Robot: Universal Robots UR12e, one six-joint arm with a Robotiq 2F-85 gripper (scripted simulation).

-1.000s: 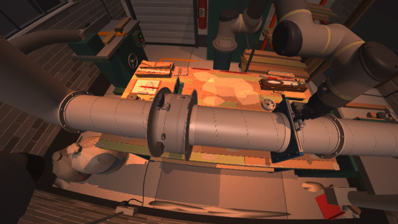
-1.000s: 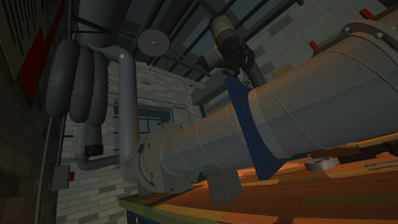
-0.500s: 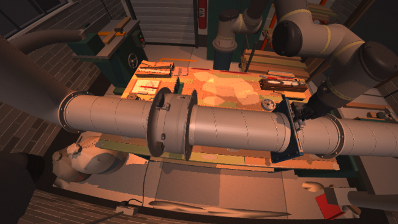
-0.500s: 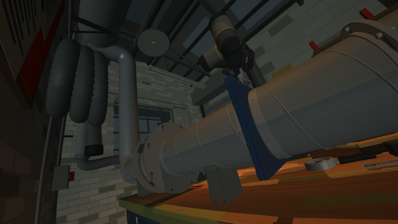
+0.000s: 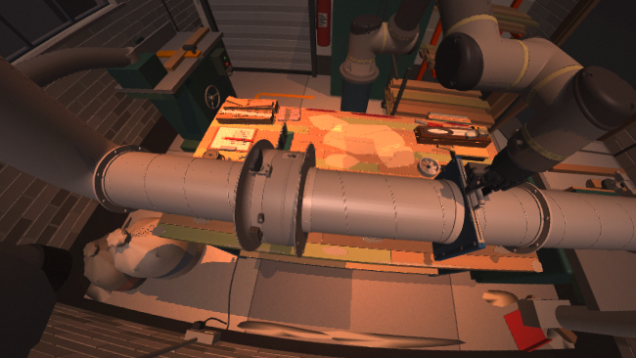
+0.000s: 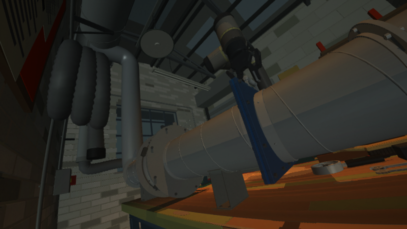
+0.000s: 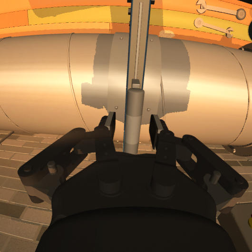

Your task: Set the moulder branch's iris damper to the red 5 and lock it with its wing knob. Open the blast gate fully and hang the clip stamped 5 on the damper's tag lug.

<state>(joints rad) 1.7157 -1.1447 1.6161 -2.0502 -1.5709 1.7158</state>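
Observation:
The iris damper's [image 5: 271, 198] scale, wing knob and tag lug are too small to make out, and I cannot spot the stamped clips. The damper is a wide flanged drum left of centre on the grey duct [image 5: 376, 203]. Further right, the blue-framed blast gate [image 5: 465, 205] [image 6: 254, 128] crosses the duct, with its grey cylindrical handle [image 7: 133, 118] sticking out at the top. My gripper [image 7: 133, 127] [image 5: 482, 188] [image 6: 247, 77] is at that handle, open, with a finger on either side of it and nothing held.
The duct runs the length of the orange bench [image 5: 362, 142] just under my wrist. A tape roll [image 5: 428, 166] [image 6: 327, 167], wrenches [image 7: 214, 16] and tool trays [image 5: 452, 132] lie on the bench behind it. A steel bracket [image 6: 227, 188] props the duct.

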